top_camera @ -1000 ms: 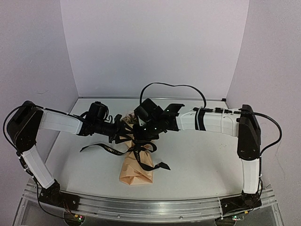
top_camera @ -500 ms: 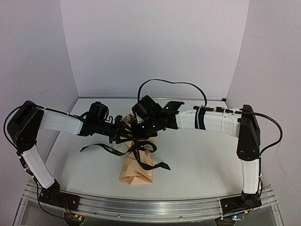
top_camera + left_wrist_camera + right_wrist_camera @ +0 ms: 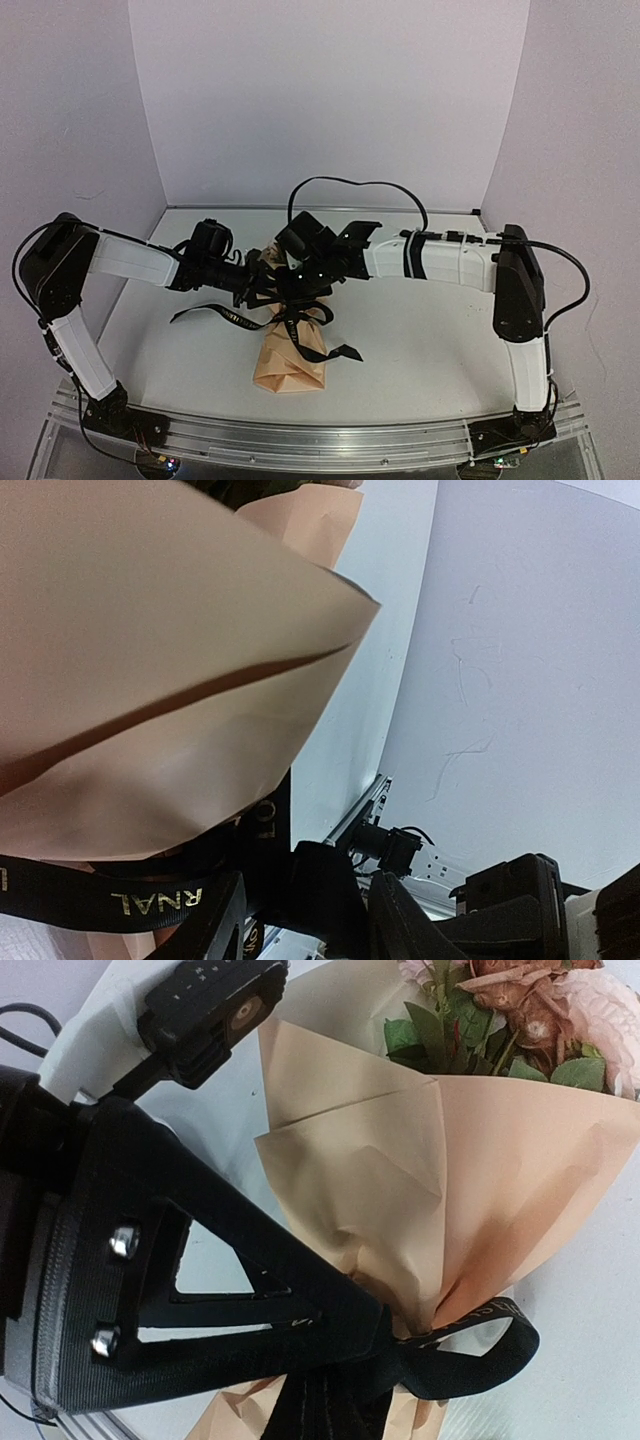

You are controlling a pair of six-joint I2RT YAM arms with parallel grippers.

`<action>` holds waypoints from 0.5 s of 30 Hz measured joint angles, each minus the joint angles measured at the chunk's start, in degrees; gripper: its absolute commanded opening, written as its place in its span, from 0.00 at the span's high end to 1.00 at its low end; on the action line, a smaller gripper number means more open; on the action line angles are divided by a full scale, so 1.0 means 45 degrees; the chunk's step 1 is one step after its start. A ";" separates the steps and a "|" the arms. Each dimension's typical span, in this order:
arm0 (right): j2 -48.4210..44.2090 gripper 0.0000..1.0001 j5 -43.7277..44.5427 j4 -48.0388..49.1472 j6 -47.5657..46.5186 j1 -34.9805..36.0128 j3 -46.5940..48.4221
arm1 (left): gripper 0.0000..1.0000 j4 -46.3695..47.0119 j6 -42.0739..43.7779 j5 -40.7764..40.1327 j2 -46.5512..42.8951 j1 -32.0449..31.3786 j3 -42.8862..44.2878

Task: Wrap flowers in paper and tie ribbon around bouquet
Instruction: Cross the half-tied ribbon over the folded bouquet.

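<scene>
The bouquet (image 3: pixel 288 352) lies on the table, its tan paper (image 3: pixel 500 1160) cone narrowing toward the near edge. The flowers (image 3: pixel 510 1010) show pink, brown and green at the wide end. The black ribbon (image 3: pixel 300 318) circles the cone's neck, with tails trailing left and right. My right gripper (image 3: pixel 395 1345) is shut on the ribbon (image 3: pixel 490 1355) at the knot, and a loop sticks out beside it. My left gripper (image 3: pixel 310 930) sits just left of the neck with its jaws partly apart. A dark shape is between them, and the lettered ribbon (image 3: pixel 140 900) and paper (image 3: pixel 150 660) are close above.
White walls stand close on the left, back and right. The aluminium rail (image 3: pixel 330 435) with both arm bases runs along the near edge. A black cable (image 3: pixel 350 185) arches over the right arm. The left wrist's camera housing (image 3: pixel 210 1000) hangs close above the bouquet.
The right arm has shifted a little left and its gripper has settled lower over the knot. The left arm and the bouquet have barely moved.
</scene>
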 measured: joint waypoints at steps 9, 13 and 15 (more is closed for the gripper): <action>0.0256 1.00 0.0000 -0.0112 -0.0046 0.0044 0.0147 | 0.63 0.0085 0.0005 0.0104 0.0311 -0.0041 0.0000; 0.0256 1.00 0.0001 -0.0151 -0.0085 0.0055 0.0188 | 0.70 0.0099 0.0012 0.0107 0.0471 -0.0069 0.0000; 0.0256 1.00 0.0007 -0.0151 -0.0100 0.0063 0.0191 | 0.82 0.0105 0.0032 0.0104 0.0495 -0.0073 0.0000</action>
